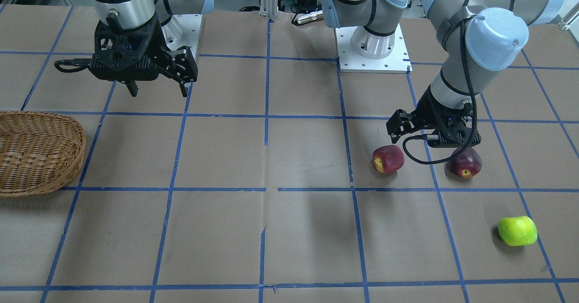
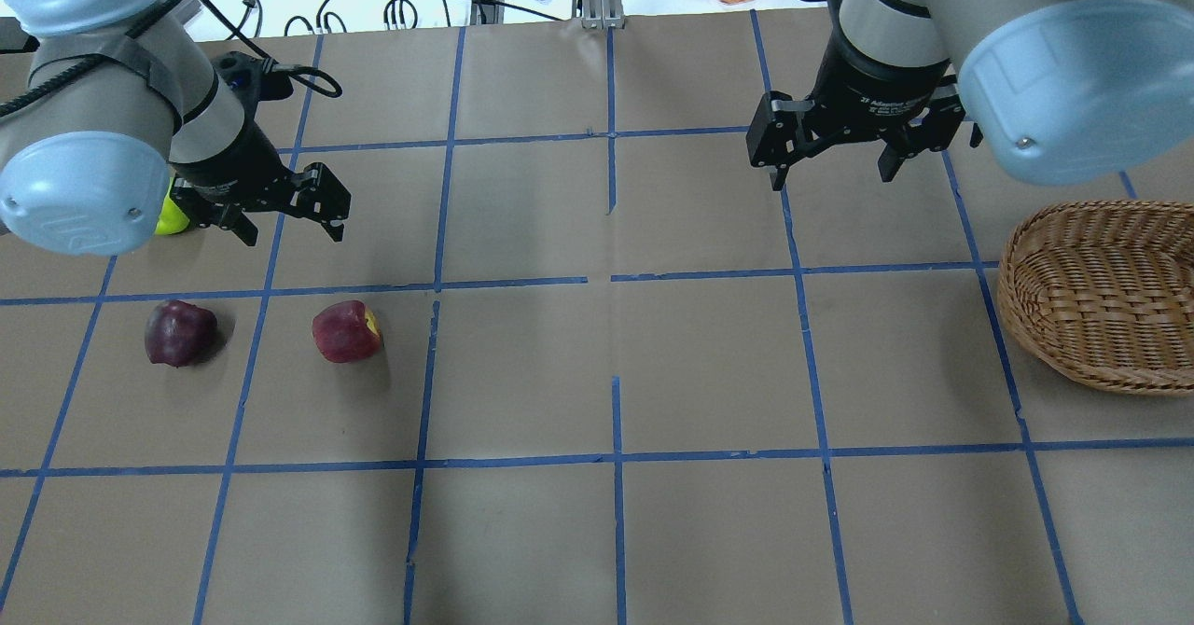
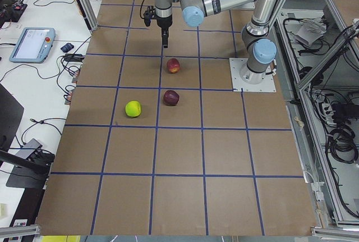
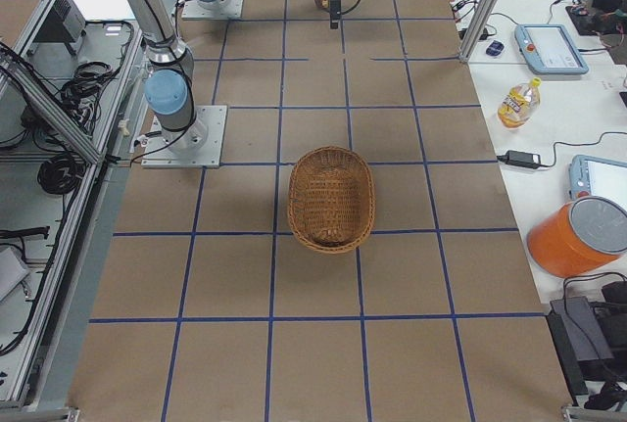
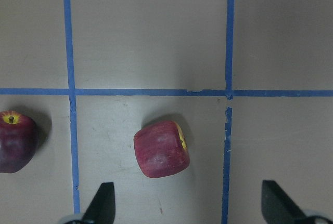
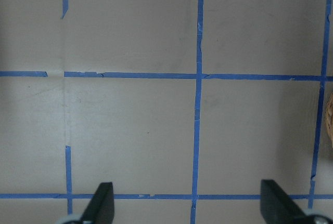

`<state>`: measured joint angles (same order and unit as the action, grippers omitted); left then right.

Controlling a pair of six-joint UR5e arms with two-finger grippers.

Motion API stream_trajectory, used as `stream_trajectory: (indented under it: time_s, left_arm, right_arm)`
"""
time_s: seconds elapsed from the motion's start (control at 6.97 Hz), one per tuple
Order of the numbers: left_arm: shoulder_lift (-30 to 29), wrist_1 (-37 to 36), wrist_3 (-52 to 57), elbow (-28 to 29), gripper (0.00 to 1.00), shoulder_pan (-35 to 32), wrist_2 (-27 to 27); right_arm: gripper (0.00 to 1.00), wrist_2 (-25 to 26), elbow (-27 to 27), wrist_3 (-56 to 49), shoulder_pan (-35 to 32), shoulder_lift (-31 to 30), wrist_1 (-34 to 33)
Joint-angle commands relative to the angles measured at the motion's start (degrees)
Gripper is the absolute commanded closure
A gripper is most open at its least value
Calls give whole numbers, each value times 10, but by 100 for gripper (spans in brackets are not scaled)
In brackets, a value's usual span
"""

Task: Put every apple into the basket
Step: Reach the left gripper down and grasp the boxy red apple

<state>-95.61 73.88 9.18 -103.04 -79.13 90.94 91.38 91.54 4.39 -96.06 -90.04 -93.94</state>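
Fruit count three, red apple, maroon apple, green apple; one basket cropped; left gripper, right gripper spread empty.

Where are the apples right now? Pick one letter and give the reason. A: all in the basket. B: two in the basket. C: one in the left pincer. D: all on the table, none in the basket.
D: the red apple, maroon apple and green apple all lie on the table, the basket holds nothing, and the left pincer is open and empty.
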Motion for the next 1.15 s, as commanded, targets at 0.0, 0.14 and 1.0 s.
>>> stream_trajectory:
  time_s: [0.0, 0.14, 1.0]
  left_arm:
    - [-11, 10, 25, -28, 0, 72, -23]
    - [6, 0, -20, -47, 0, 71, -28]
    - [-44, -100, -104, -95, 0, 29, -89]
  right_arm:
    - [0, 0, 2, 0, 0, -2, 0]
    - [0, 0, 3, 0, 0, -2, 0]
    - [0, -1, 3, 0, 0, -3, 0]
